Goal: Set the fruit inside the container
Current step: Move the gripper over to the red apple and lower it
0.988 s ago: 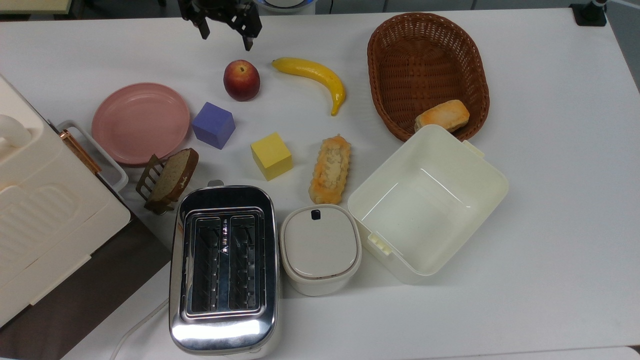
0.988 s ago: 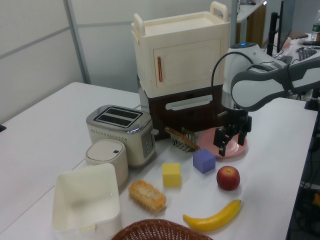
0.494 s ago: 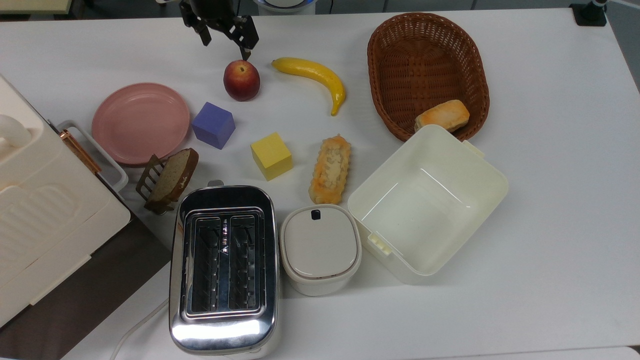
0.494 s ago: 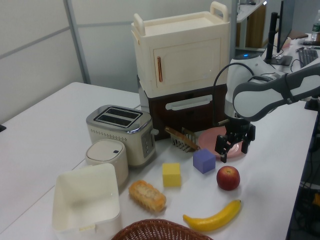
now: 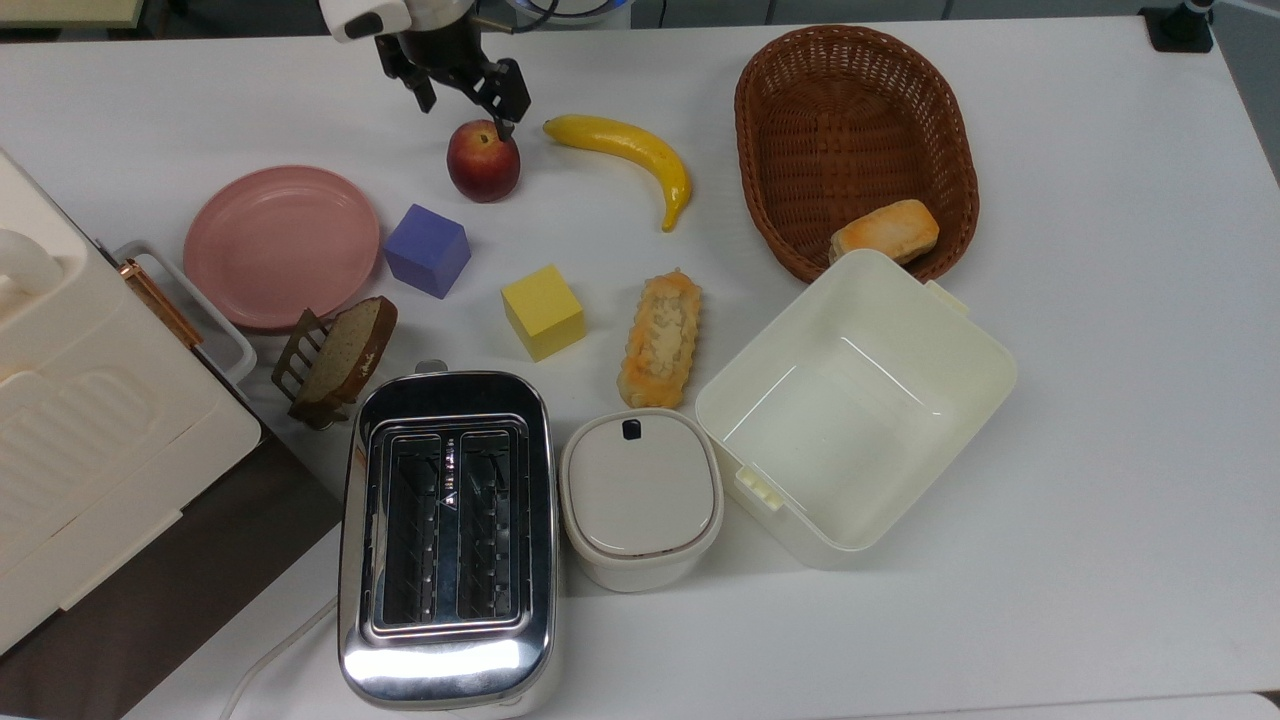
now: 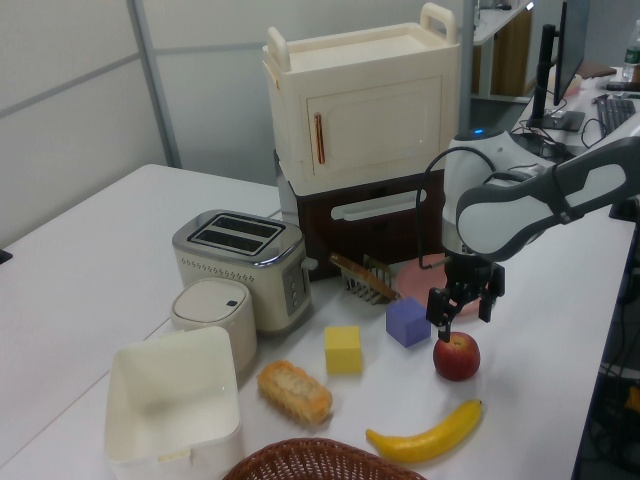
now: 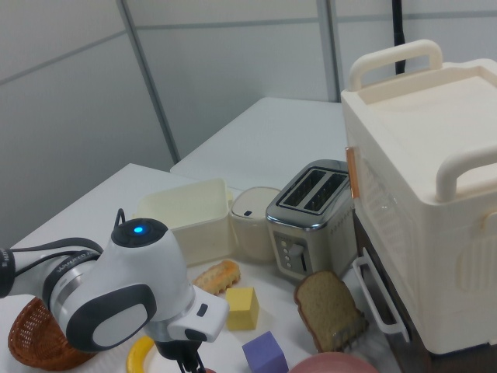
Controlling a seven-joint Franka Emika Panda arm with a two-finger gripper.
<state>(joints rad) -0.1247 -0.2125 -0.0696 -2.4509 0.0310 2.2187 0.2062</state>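
The pincer [image 5: 468,103], fingers spread, hovered just above the fruit [image 5: 483,161] on the desk [image 5: 1100,300], the container [image 5: 860,400] lying well off toward four o'clock.

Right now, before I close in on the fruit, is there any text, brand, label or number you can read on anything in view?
Arm link: a line of white lettering on the grey band, too blurred to read.
Toaster: small marks between its slots in the top view, too small to tell.
Fruit, container, pot, cabinet: no text visible.
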